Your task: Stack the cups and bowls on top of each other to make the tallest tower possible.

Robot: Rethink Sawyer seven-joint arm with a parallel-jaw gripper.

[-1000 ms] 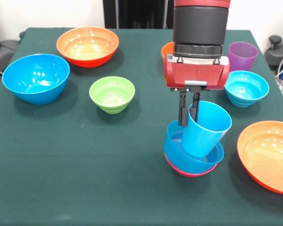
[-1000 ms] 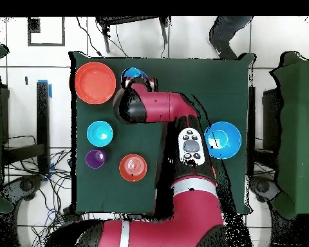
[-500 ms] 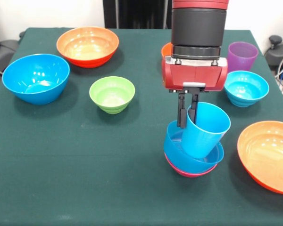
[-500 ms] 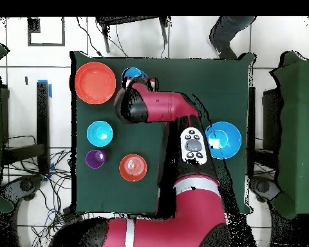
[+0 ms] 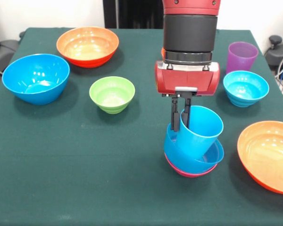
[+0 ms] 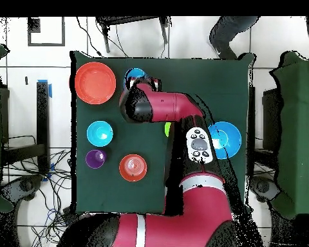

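The gripper [image 5: 180, 121] is seen closed on the rim of the light blue cup [image 5: 198, 134], one finger inside the cup and one outside against its wall. The cup is held tilted, mouth leaning toward the right of the front view, with its lower part resting inside the blue bowl [image 5: 186, 157]. That blue bowl is nested in a pink bowl [image 5: 188, 173], of which only the lower edge is seen; together they form the tower, low so far, on the green tablecloth [image 5: 85, 165] near the front-right of the table.

Other items in the front view are left loose and well apart. A large blue bowl [image 5: 36, 77] is placed at the left, an orange bowl [image 5: 87, 45] at the back left, and a small green bowl [image 5: 112, 94] between them and the arm. A translucent purple cup [image 5: 242, 56] is stood upright at the far right, with a cyan bowl [image 5: 245, 88] just in front of it. A large orange bowl [image 5: 268, 154] is cut by the right edge. A further orange item behind the wrist is mostly hidden.

In the overhead view the arm [image 6: 163, 109] is stretched across the table, covering the tower except for a bit of blue. A person's leg [image 6: 226, 32] is seen at the top edge, beyond the table.
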